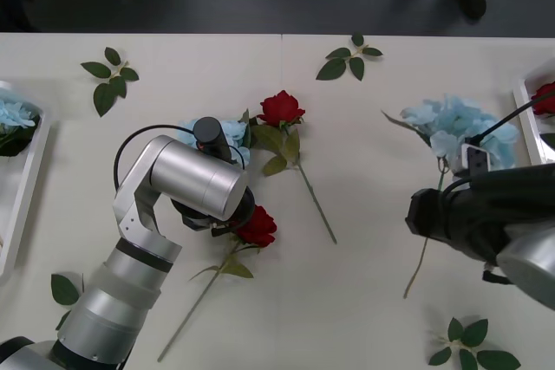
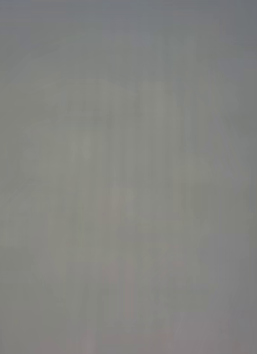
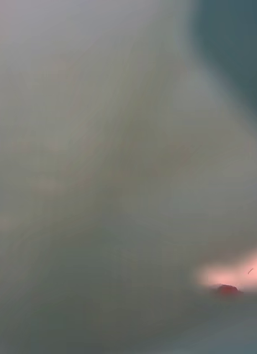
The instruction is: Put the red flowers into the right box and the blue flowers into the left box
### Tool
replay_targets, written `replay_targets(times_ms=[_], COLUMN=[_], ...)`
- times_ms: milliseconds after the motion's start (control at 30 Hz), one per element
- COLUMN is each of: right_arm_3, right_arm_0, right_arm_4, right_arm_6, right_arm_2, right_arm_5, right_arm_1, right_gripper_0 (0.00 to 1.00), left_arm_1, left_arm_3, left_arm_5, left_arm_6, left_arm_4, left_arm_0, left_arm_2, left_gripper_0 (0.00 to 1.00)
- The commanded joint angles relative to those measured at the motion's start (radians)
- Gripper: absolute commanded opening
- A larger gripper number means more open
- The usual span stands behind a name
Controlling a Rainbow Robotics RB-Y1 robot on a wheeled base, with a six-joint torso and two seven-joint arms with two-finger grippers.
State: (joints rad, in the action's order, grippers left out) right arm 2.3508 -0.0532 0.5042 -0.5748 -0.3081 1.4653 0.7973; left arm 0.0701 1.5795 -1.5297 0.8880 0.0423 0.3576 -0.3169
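Left hand (image 1: 227, 214): low on the worktop (image 1: 364, 283), beside a red rose (image 1: 257, 226) — grip can't be told
Right hand (image 1: 473, 162): at blue flower (image 1: 451, 127) — grip can't be told
Second rose (image 1: 280, 108): mid-worktop
Left box (image 1: 26, 188): holds blue blooms
Right box (image 1: 527, 119): red bloom inside
Writing: none readable

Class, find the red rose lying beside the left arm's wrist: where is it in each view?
Front view: red rose, left of centre, against the left arm's wrist.
Left wrist view: blurred; a small red patch may be it.
Right wrist view: too blurred to tell.
Shared landmark: that red, tentatively.
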Motion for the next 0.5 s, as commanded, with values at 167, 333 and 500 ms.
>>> replay_targets(times_ms=[167, 333, 500], right_arm_3=[0.068, 0.068, 0.07], right_arm_0=[-0.022, -0.045, -0.065], right_arm_4=[0.159, 0.269, 0.338], right_arm_6=[-0.419, -0.625, -0.735], right_arm_2=[0.242, 0.28, 0.28], right_arm_5=[0.009, -0.06, -0.148], right_arm_1=[0.011, 0.068, 0.109], right_gripper_0=[0.0, 0.0, 0.0], left_arm_1=[0.017, 0.102, 0.2], left_arm_3=[0.077, 0.206, 0.358], left_arm_5=[0.002, -0.02, -0.035], left_arm_6=[-0.031, -0.04, -0.044], left_arm_4=[0.016, 0.079, 0.157], left_arm_0=[0.018, 0.009, -0.023], left_arm_2=[-0.021, -0.019, 0.009], left_gripper_0=[0.0, 0.0, 0.0])
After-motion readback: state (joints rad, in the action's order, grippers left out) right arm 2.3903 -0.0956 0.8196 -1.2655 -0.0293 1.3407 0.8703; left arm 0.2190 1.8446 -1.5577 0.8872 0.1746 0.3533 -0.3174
